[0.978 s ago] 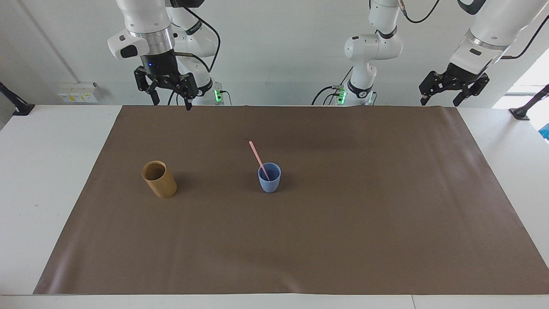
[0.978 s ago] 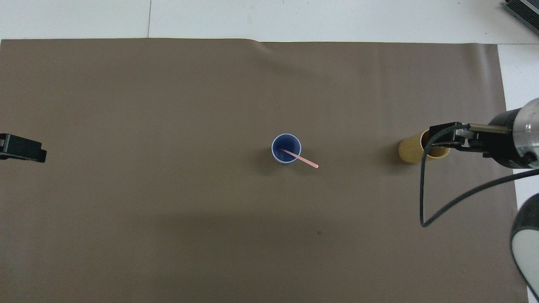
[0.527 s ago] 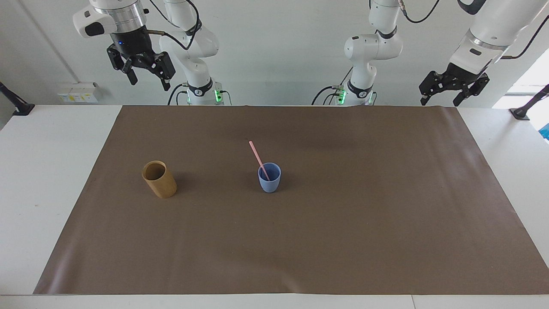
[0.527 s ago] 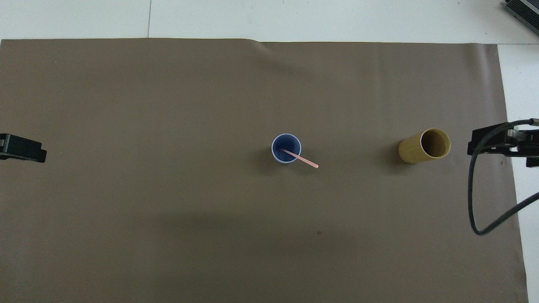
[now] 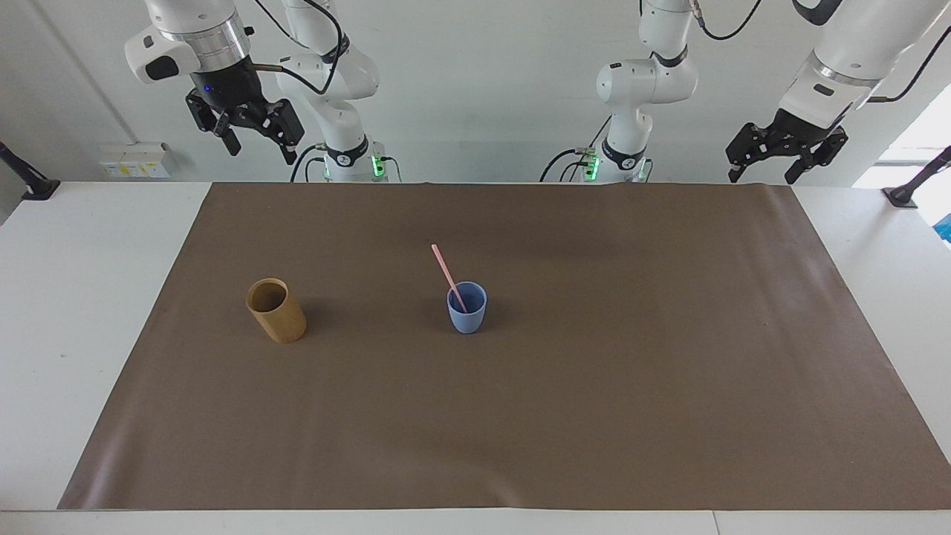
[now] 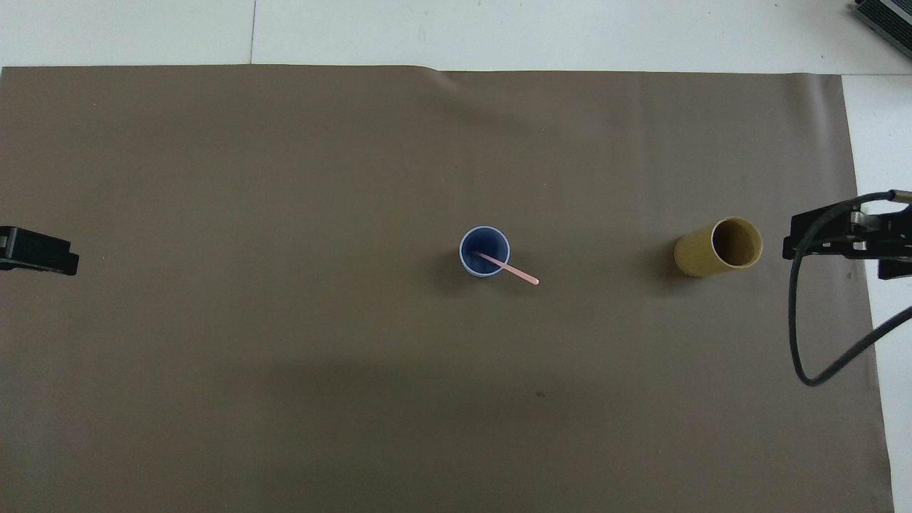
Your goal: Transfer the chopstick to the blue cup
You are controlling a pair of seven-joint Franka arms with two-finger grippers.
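Facing view: the blue cup [image 5: 466, 307] stands upright a little left of frame centre on the brown mat [image 5: 594, 416] that covers the white counter [image 5: 74, 297]. The pink chopstick [image 5: 449, 277] sits inside it, lower end in the cup, upper end leaning up and toward the left of the frame, resting against the rim. Only one stick is visible.

Overhead view: same cup [image 6: 484, 251] just right of frame centre; the stick [image 6: 507, 268] crosses the rim and points toward the lower right of the frame.

The tan cylindrical cup [image 5: 276, 310] stands at centre left of the facing frame, well apart from the blue cup, on the same mat, toward the right arm's end of the counter. Overhead it appears at centre right [image 6: 717, 246], mouth visible, nothing seen inside.

Right end effector [image 5: 256, 146]: raised at the upper left of the facing frame, over the edge of the counter by the robots; fingers spread, holding nothing. Overhead it shows at the right edge [image 6: 848, 239], just beside the tan cup in the frame, with a black cable looping below it.

Left end effector [image 5: 764, 175]: raised at the upper right of the facing frame, over the mat's corner; fingers spread, empty. Overhead only a dark tip [image 6: 35, 251] shows at the left edge.
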